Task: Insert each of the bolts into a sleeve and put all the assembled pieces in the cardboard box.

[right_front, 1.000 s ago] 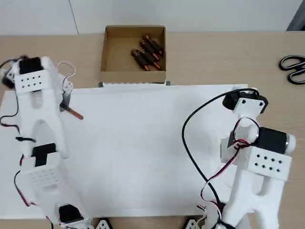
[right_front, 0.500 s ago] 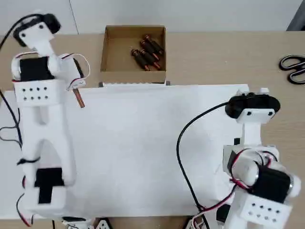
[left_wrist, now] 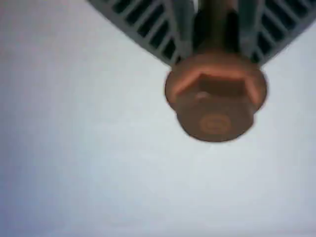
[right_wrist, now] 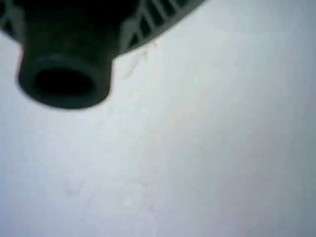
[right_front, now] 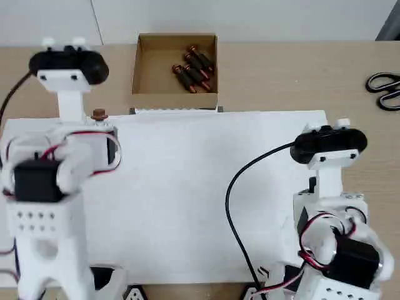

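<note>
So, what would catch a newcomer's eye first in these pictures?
A copper bolt sits clamped in the left pincer, its hexagonal head facing the wrist camera. The right pincer holds a black sleeve, and assembled pieces lie in the cardboard box on the table.

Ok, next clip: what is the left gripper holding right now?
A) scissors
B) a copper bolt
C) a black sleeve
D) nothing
B: in the left wrist view the left gripper is shut on the copper bolt, its hex head clear of the fingers; the black sleeve sits in the right gripper.
</note>
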